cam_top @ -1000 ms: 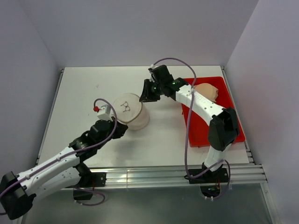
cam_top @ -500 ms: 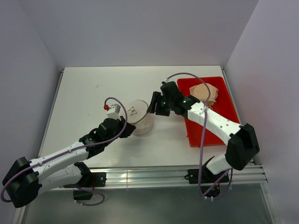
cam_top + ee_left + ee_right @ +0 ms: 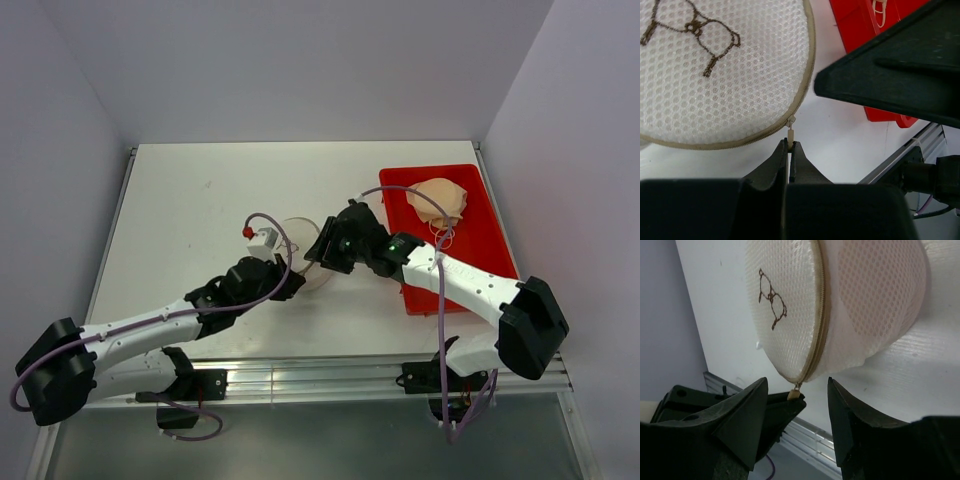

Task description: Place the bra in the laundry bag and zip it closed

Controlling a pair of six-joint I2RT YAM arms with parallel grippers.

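The white mesh laundry bag (image 3: 299, 232) lies at mid-table, its face with the spectacles mark (image 3: 695, 27) toward my left wrist camera. My left gripper (image 3: 291, 285) is shut on the small tan zipper pull (image 3: 790, 136) at the bag's rim. My right gripper (image 3: 318, 258) is open, its fingertips (image 3: 760, 386) straddling the zipper pull (image 3: 794, 394) below the bag (image 3: 790, 315) without touching it. A pale pinkish shape, the bra (image 3: 880, 290), shows through the bag's mesh side. The zip (image 3: 819, 325) looks closed where visible.
A red tray (image 3: 478, 250) lies right of the bag and holds a darker tan-peach bra (image 3: 437, 198). The tray corner (image 3: 860, 30) is close to the bag. The table's near metal rail (image 3: 330, 375) runs on the near side of the grippers.
My left gripper and the bag have shifted right, and my right gripper toward the near edge. My right gripper dropped from behind the bag to its near rim, next to my left gripper.
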